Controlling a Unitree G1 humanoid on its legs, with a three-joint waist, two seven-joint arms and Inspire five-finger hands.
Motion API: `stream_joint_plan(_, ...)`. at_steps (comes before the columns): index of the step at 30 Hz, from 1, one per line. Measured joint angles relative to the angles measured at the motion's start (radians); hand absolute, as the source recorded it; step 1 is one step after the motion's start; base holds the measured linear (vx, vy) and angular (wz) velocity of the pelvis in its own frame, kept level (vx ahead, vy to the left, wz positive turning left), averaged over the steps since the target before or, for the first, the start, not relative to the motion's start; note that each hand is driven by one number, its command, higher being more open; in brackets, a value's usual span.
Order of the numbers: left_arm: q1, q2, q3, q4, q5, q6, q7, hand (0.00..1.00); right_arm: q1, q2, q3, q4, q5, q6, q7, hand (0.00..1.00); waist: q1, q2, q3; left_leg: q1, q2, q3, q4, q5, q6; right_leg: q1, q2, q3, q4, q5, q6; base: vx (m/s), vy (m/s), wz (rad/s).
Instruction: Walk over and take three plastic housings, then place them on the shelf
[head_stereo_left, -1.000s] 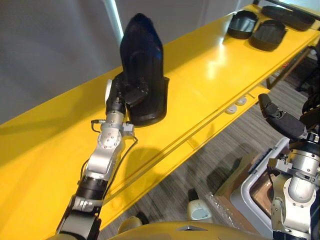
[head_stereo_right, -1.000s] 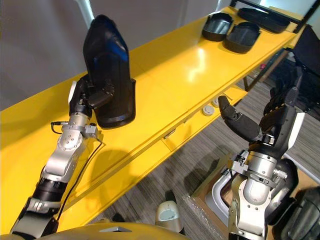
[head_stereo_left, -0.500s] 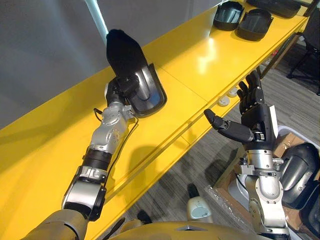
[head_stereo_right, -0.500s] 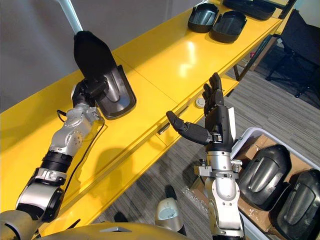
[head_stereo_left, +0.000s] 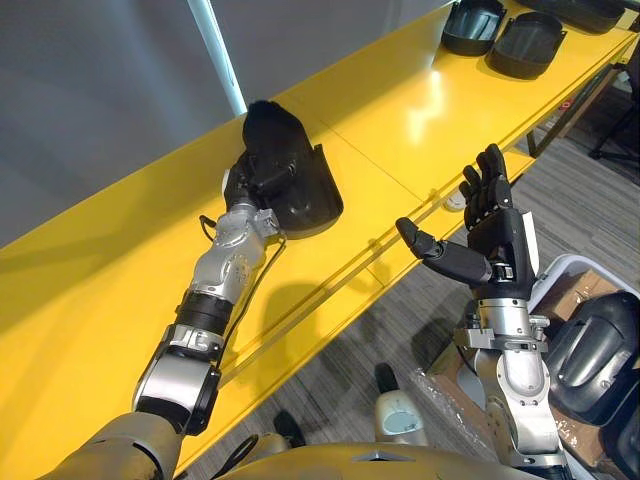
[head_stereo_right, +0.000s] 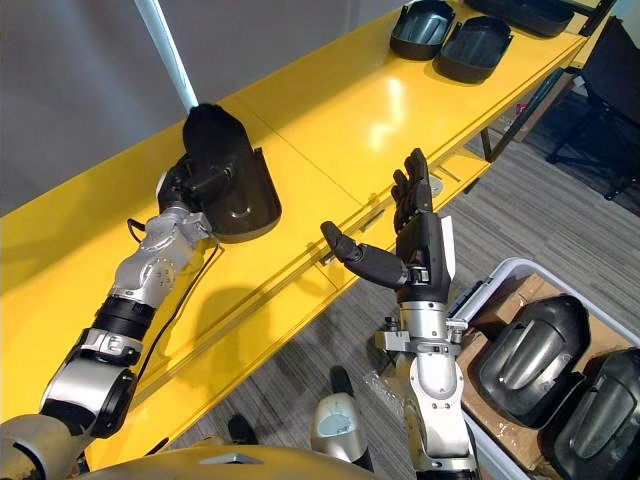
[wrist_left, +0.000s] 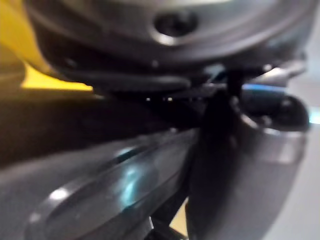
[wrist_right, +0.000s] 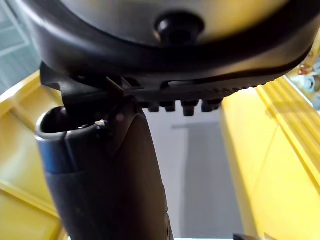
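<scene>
**On the yellow shelf, one housing being let go**

On the yellow shelf (head_stereo_left: 400, 110), the left robot hand (head_stereo_left: 248, 186) is opening its fingers to let go of a black plastic housing (head_stereo_left: 300, 185). The housing's broad end is down at the shelf surface and its narrow end is down too. Two more housings (head_stereo_left: 472, 25) (head_stereo_left: 525, 45) sit side by side at the shelf's far end. The right robot hand (head_stereo_right: 420, 245) is raised beside the shelf edge, fingers straight and spread, holding nothing. Near it, a grey bin (head_stereo_right: 487, 280) holds further housings (head_stereo_right: 530, 345).
</scene>
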Motion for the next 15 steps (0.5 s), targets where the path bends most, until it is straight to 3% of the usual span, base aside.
stream_joint_plan(9, -0.047, -0.025, -0.015, 0.021, 0.092, 0.003, 0.09, 1.0, -0.006, -0.001, 0.018, 0.059, 0.002, 0.003, -0.019, 1.0, 0.007, -0.015, 0.02, 0.015, -0.004, -0.009, -0.043, 0.023, -0.006, 0.0, 0.0, -0.006, 0.0, -0.001, 0.0, -0.01, -0.006, 0.01)
stream_joint_plan(15, -0.073, -0.029, -0.013, 0.073, 0.32, 0.006, 0.194, 1.0, -0.006, -0.001, 0.034, 0.067, 0.009, 0.009, -0.02, 1.0, 0.004, -0.022, 0.03, 0.027, -0.007, -0.017, -0.081, 0.052, -0.005, -0.003, 0.006, -0.018, 0.0, -0.001, 0.0, 0.0, -0.007, 0.04)
